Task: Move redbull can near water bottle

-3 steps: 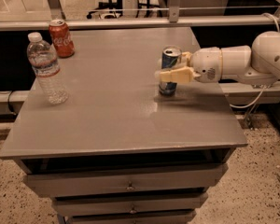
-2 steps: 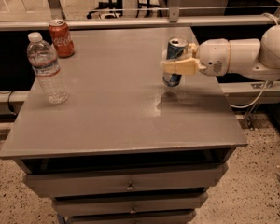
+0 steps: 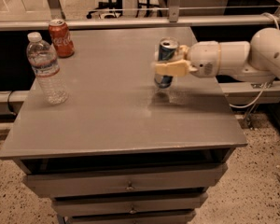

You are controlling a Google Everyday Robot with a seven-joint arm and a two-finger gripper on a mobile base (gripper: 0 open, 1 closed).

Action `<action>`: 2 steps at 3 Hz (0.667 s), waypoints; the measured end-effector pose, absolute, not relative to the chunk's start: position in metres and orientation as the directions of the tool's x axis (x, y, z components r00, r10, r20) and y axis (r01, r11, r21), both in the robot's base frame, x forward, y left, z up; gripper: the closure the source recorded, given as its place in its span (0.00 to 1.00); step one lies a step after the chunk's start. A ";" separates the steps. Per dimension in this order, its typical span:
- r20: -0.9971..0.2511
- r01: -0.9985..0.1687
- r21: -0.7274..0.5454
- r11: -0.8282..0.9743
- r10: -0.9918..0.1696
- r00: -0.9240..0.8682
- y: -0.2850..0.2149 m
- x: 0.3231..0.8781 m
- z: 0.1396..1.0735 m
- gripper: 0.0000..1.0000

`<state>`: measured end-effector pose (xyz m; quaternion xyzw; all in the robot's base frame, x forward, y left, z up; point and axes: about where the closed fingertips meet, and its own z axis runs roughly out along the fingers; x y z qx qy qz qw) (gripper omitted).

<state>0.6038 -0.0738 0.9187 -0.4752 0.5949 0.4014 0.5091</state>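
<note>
In the camera view, your gripper (image 3: 161, 68) is clenching the redbull can (image 3: 167, 51) around its middle and holding it just off the table (image 3: 112, 120), right of centre. Against a second ago, the can is riding higher and edging leftward, so the carry is under way. The water bottle (image 3: 47, 70) is standing well apart at the left edge, with the red cola can (image 3: 61, 38) just behind it, so nothing is blocking your path.
</note>
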 end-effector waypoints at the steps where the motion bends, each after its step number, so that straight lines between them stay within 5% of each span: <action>1: -0.992 -0.994 -0.022 0.105 -0.124 0.009 0.028 0.607 0.918 1.00; 2: -0.992 -0.997 -0.025 0.073 -0.122 0.016 0.066 0.612 0.914 1.00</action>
